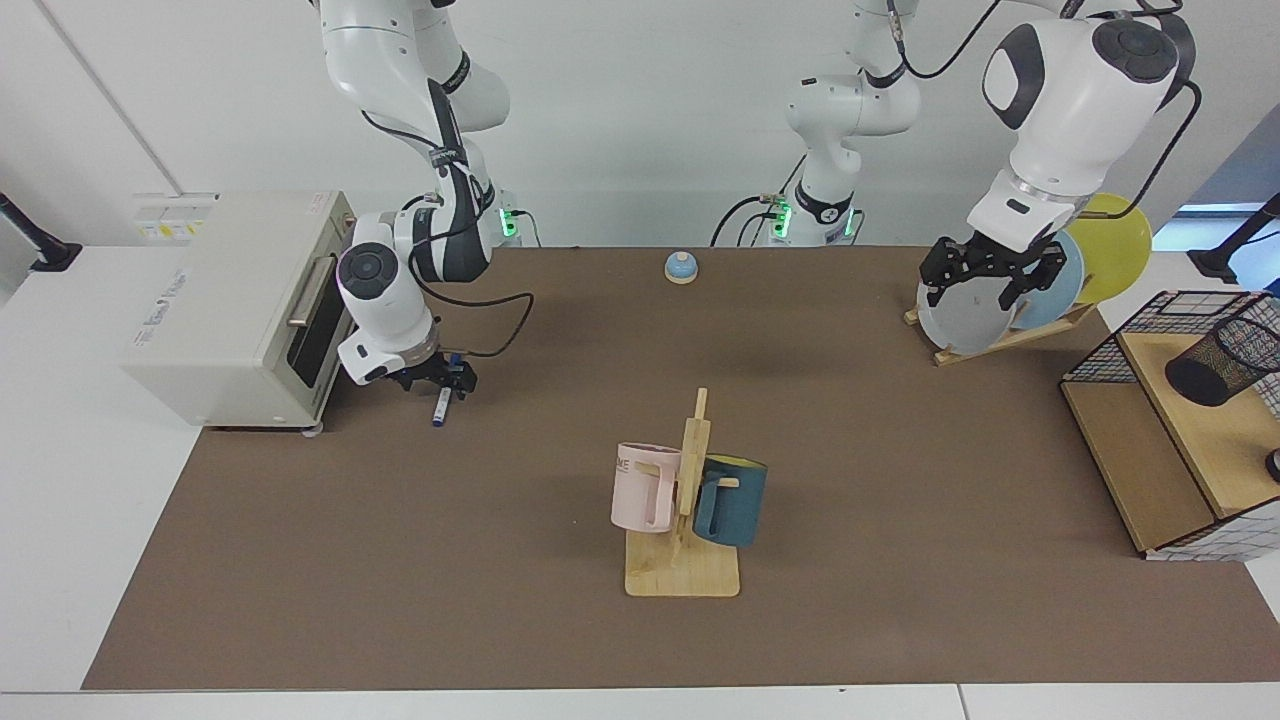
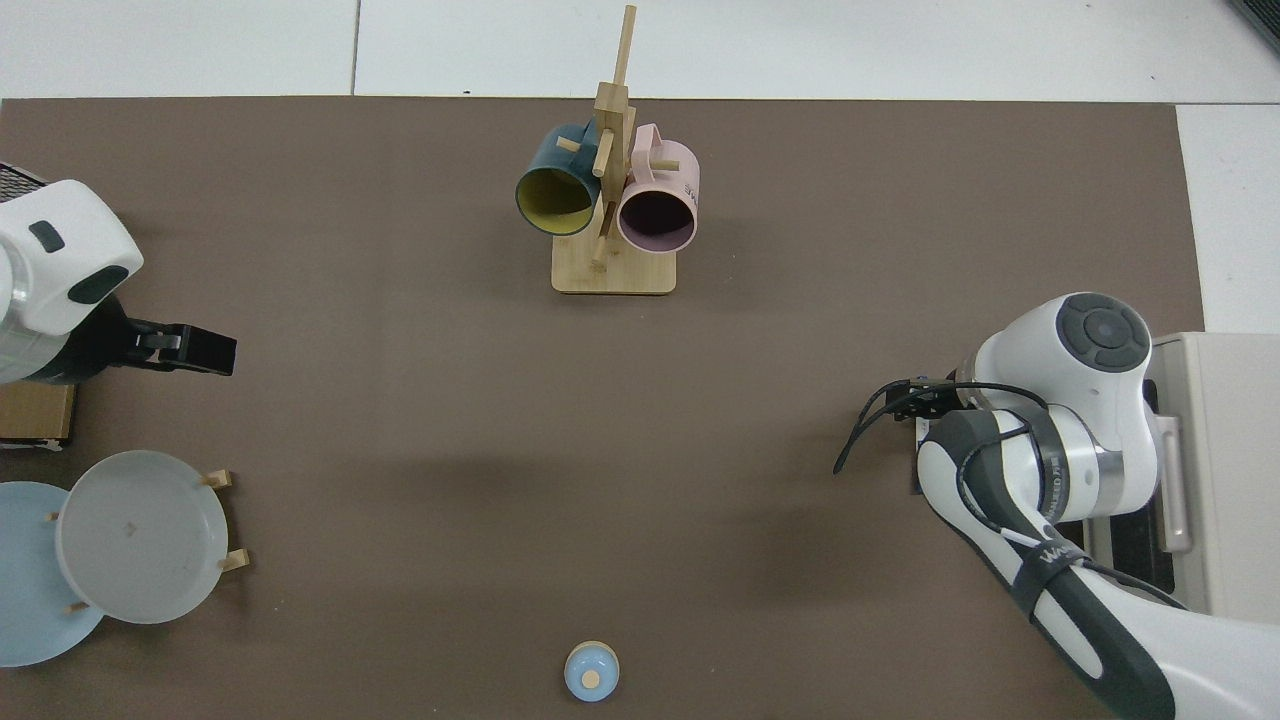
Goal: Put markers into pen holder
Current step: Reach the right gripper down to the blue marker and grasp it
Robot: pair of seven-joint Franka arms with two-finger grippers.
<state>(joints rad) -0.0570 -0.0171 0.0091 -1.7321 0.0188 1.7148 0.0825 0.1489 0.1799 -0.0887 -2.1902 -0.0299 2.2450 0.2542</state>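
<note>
Where print is concerned, only the letters "ME" on the pink mug [image 1: 645, 487] are legible; the markings on the side of the toaster oven [image 1: 230, 300] are too small for me to read.

My right gripper [image 1: 437, 381] is low over the marker [image 1: 439, 407], which lies on the brown table mat [image 1: 400, 560] just in front of the oven door. Whether this gripper has clamped the barrel I cannot tell. My left gripper [image 1: 992, 288] hangs spread and empty in front of the plate rack [image 1: 1010, 340]; that arm waits.

The pen holder [image 1: 1222, 362] stands upright on the wooden shelf of the wire basket [image 1: 1100, 350], well apart from the marker at the opposite end of the table. Between them stand the mug tree [image 1: 690, 500], with the pink and teal mug [image 1: 732, 500], and a small blue bell [image 1: 681, 267].

The facing view shows the pen holder and most of the marker. In the top view my right arm [image 2: 1060, 440] covers nearly all of the marker, and the pen holder falls outside the view.
</note>
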